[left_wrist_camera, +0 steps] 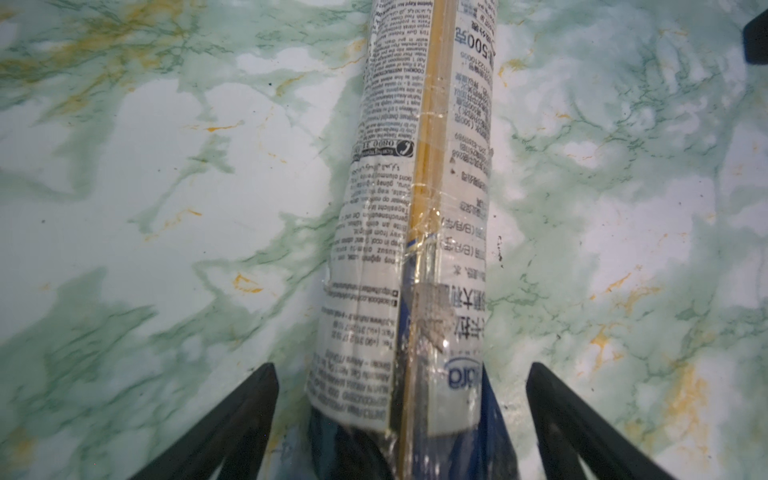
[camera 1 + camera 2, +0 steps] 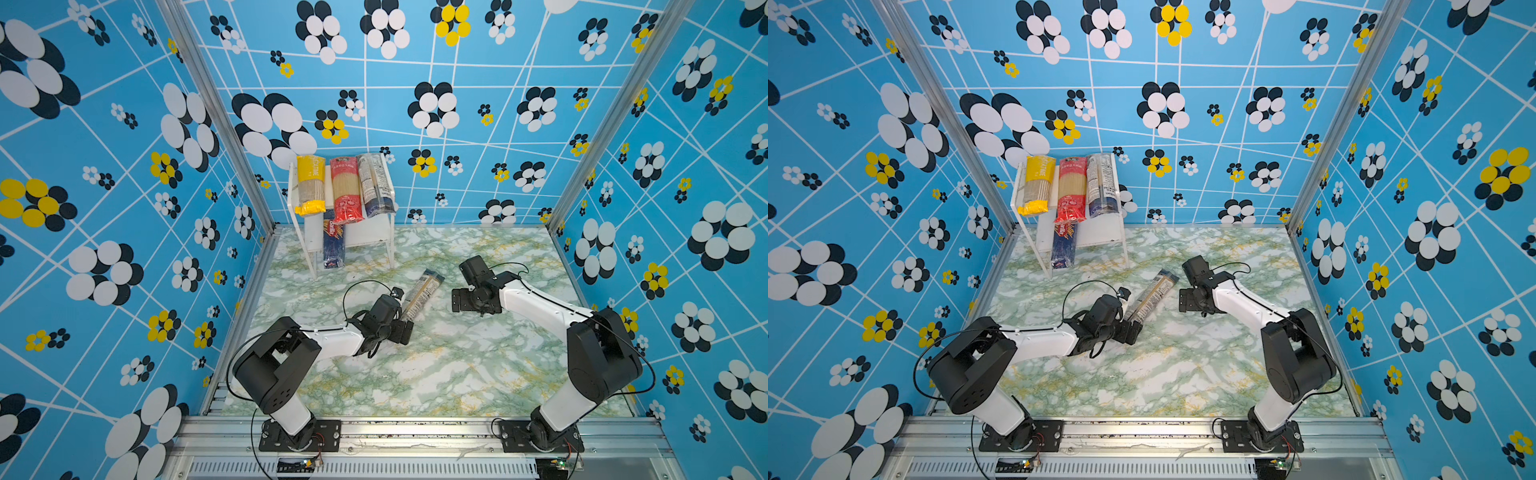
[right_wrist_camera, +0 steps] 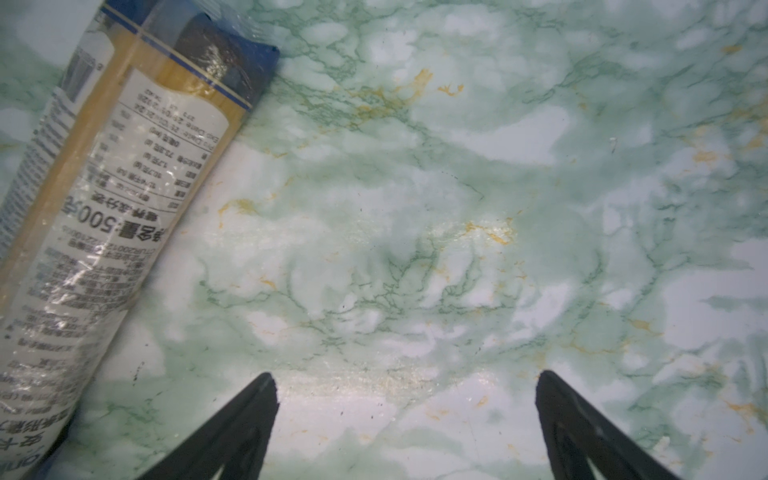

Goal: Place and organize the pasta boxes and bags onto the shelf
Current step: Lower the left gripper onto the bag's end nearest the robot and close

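Observation:
A slim text-covered pasta bag point(image 2: 422, 293) point(image 2: 1150, 293) lies slanted on the marble table. My left gripper point(image 2: 402, 316) point(image 1: 401, 370) is open and straddles its near end point(image 1: 419, 208), with a gap on each side. Open too, my right gripper point(image 2: 467, 301) point(image 3: 405, 376) hangs over bare table to the right of the bag point(image 3: 104, 208). The white shelf point(image 2: 386, 232) point(image 2: 1100, 232) stands at the back. Its top board carries a yellow bag point(image 2: 310, 185), a red bag point(image 2: 345, 189) and another text-covered bag point(image 2: 374, 185). A dark blue Barilla box point(image 2: 333, 243) lies on the lower board, sticking out in front.
Patterned blue walls with metal corner posts point(image 2: 216, 108) close in the table on three sides. The shelf sits against the back wall, left of middle. Both arm bases are bolted to the rail point(image 2: 415, 432) along the front edge.

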You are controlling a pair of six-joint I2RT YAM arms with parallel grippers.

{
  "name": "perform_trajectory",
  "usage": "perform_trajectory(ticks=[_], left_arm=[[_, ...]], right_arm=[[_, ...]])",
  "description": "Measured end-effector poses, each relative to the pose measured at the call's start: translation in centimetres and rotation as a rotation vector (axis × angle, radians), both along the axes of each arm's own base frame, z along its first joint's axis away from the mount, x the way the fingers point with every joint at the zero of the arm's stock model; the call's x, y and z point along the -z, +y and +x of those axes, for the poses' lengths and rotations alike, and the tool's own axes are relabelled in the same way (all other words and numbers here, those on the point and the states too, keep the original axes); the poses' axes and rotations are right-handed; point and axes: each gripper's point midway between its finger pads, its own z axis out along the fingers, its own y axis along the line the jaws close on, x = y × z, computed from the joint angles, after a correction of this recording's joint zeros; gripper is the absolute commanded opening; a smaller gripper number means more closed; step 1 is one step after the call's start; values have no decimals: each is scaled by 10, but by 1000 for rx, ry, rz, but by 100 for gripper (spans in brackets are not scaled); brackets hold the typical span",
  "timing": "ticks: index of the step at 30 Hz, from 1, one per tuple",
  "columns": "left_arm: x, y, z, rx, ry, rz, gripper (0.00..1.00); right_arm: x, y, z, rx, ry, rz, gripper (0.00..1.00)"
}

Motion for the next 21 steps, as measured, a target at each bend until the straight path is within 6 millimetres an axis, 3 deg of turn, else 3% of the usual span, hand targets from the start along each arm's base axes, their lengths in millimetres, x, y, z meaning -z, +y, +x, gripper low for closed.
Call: perform_trajectory(ticks=[21], left_arm=[[2,1,0,0,11,-1,93]], right_arm=[[1,1,2,-1,-3,5,99]])
